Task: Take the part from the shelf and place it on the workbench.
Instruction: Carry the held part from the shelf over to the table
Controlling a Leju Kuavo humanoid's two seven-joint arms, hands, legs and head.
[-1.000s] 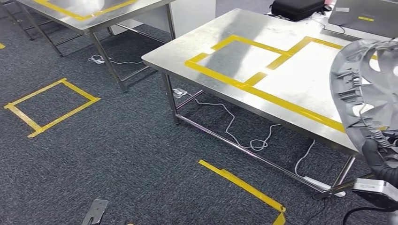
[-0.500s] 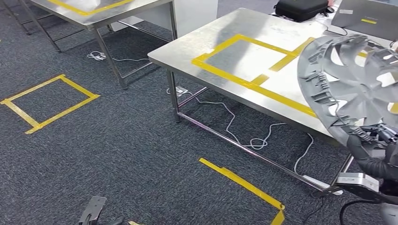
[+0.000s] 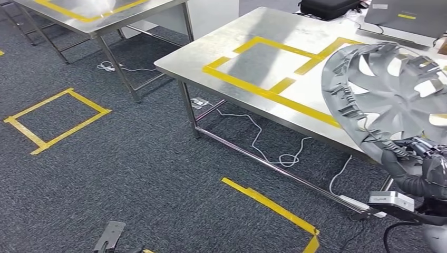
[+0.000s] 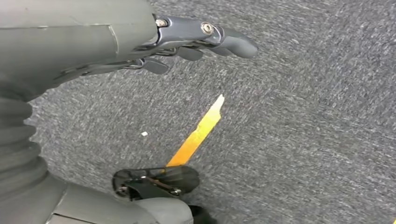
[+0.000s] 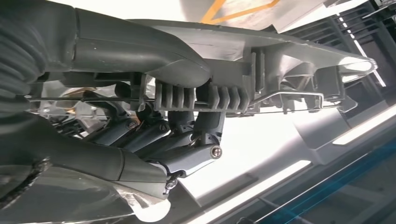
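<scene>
Shifted leftward since the earlier frame, the grey wheel cover (image 3: 392, 97) is held at its lower rim by the right hand (image 3: 419, 168), at the frame's right over the steel workbench (image 3: 253, 58). Nothing is held by the left hand (image 4: 187, 39), its fingers apart above the carpet (image 4: 303, 116).

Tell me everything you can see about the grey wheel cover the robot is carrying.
The wheel cover is a round grey disc, plastic by its look, with curved spokes, openings between them and ribbed clips along its rim. It is held tilted on edge above the near side of the steel table. The right hand grips its lower rim.
</scene>
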